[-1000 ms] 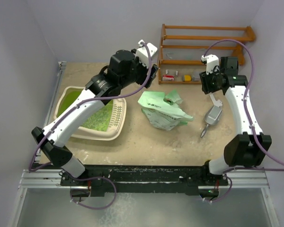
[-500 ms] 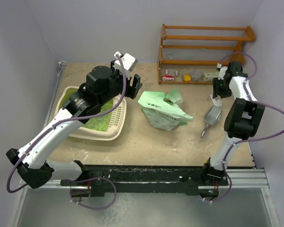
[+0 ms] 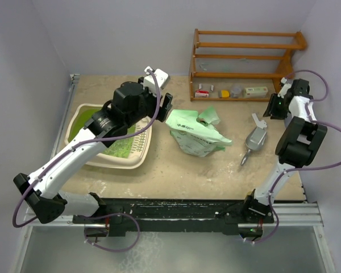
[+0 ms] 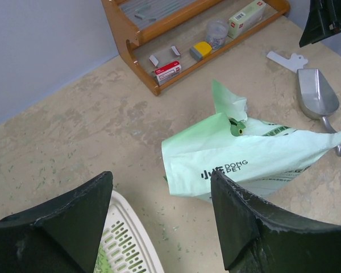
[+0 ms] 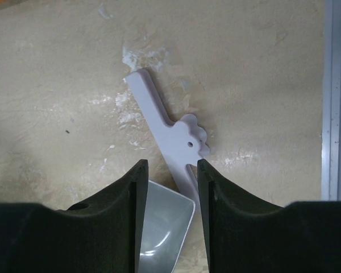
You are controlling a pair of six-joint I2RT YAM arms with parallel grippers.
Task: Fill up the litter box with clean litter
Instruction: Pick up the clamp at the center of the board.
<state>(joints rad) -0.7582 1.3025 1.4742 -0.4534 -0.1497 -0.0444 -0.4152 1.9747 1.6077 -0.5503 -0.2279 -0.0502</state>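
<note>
By the litter box [image 3: 111,164] rim, left gripper [image 4: 160,179] gapes wide; right gripper [image 5: 169,165] narrowly parted, empty.

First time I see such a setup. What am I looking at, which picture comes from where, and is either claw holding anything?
Two robot arms are bolted at the table's near edge. The big picture looks down from above; the other two come from cameras on the wrists. On the table are a litter box, a green bag, a metal scoop, a white plastic piece and a wooden shelf. The left gripper and right gripper are both open, holding nothing.
</note>
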